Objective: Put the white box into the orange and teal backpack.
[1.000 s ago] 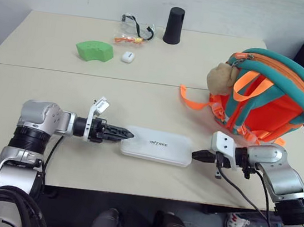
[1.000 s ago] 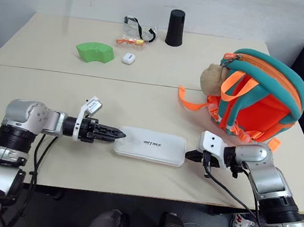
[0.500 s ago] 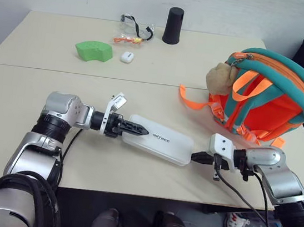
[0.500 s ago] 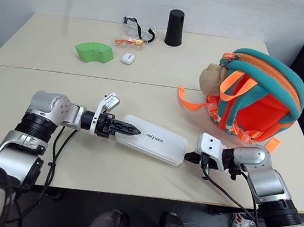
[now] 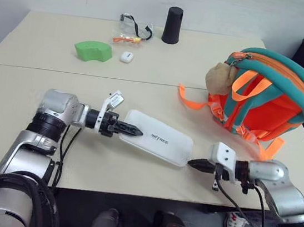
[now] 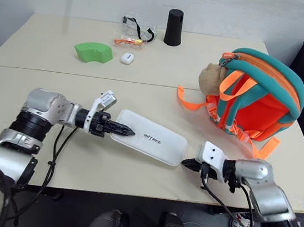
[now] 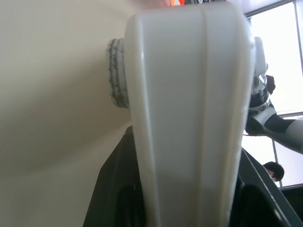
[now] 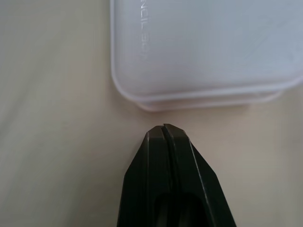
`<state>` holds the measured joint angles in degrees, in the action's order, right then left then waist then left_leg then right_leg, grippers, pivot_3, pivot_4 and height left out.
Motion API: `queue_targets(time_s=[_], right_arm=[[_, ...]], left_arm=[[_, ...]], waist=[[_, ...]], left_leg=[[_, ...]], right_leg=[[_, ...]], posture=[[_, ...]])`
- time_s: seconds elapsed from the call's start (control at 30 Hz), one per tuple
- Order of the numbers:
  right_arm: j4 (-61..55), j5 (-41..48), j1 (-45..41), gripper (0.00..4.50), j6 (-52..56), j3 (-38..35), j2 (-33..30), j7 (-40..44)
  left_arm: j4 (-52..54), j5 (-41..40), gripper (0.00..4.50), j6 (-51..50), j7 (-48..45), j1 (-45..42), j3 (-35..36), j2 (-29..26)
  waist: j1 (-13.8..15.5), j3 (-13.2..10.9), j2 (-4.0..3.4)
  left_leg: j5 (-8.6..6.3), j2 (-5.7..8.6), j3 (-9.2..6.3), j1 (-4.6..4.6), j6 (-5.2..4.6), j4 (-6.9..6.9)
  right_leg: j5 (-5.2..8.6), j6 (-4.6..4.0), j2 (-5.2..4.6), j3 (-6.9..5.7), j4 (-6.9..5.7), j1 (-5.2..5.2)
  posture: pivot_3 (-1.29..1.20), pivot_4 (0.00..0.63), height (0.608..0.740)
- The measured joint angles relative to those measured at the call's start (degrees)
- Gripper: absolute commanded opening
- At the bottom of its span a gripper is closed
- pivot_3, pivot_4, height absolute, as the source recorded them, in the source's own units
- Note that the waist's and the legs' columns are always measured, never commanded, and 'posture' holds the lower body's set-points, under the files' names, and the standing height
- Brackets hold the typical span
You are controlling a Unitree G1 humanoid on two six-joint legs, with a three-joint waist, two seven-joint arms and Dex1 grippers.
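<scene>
From the head views, the left hand (image 5: 130, 128) is clamped on the near-left end of the white box (image 5: 156, 144), which lies slanted on the surface (image 5: 143, 98). The right hand (image 5: 193, 164), fingers pressed together and holding nothing, sits just off the box's other end. The orange and teal backpack (image 5: 266, 98) stands upright to the right.

In the left wrist view, the box (image 7: 189, 118) sits between the black fingers (image 7: 116, 189).

In the right wrist view, the closed fingertips (image 8: 163, 135) stop just short of the box's corner.

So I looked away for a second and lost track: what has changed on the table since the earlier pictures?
The left gripper has closed on the near-left end of the white box and swung that end toward the table's far side, so the box now lies askew. The right gripper, shut, has backed off from the box's other end to just short of it. The orange and teal backpack and the far table's items stayed put.
</scene>
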<state>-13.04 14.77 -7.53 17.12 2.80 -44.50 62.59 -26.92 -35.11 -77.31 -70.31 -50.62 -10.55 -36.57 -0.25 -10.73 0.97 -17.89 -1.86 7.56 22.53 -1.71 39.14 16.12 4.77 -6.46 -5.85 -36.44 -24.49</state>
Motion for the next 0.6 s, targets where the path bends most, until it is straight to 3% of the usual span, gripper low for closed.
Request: queue_targets(time_s=[0.03, 0.13, 0.33, 0.5, 0.6], right_arm=[[-2.7, 1.7, 2.4, 0.00, 2.3, -2.9, 0.0, -1.4], [-8.8, 7.9, 7.3, 0.60, 9.6, -12.7, 0.0, -5.6], [-16.0, 28.1, 12.0, 2.75, 26.6, -35.3, 2.9, -16.9], [-12.5, 34.8, 3.2, 4.41, 31.8, -39.4, 5.9, -28.4], [-7.6, 35.1, -2.3, 4.46, 32.4, -37.1, 7.5, -32.3]], left_arm=[[2.1, -1.2, 1.34, -0.3, -0.4, 1.5, 1.7, -1.3], [9.5, -4.2, 1.34, -0.1, -1.4, 5.5, 6.3, -5.4], [27.9, -9.3, 1.34, 2.5, 0.3, 16.8, 18.1, -11.2], [35.9, -14.0, 1.34, 2.3, 6.1, 19.2, 27.8, -11.0], [37.9, -16.4, 1.34, 2.0, 9.8, 19.4, 31.1, -10.3]], waist=[[0.0, 0.0, 0.00], [0.1, 0.0, 0.00], [0.2, 0.0, 0.00], [0.1, 0.0, 0.00], [0.1, 0.0, -0.01]], left_leg=[[0.00, 0.00, -0.01, 0.00, 0.00, 0.00], [0.00, 0.02, -0.13, 0.01, 0.00, 0.01], [-0.02, 0.00, -0.44, 0.00, 0.05, -0.03], [-0.02, 0.03, -0.47, -0.02, 0.05, -0.07], [-0.01, 0.04, -0.46, -0.06, 0.08, -0.19]], right_leg=[[0.00, 0.00, -0.01, 0.00, 0.00, 0.00], [0.01, -0.01, -0.12, 0.10, 0.01, 0.06], [0.03, -0.06, -0.19, 0.18, 0.45, 0.24], [0.03, -0.07, -0.21, 0.17, 0.45, 0.26], [0.05, -0.10, -0.15, 0.15, 0.45, 0.25]], posture=[[0.00, 0.150, 0.740], [0.00, 0.150, 0.740], [0.00, 0.150, 0.740], [0.00, 0.150, 0.740], [0.00, 0.150, 0.740]])
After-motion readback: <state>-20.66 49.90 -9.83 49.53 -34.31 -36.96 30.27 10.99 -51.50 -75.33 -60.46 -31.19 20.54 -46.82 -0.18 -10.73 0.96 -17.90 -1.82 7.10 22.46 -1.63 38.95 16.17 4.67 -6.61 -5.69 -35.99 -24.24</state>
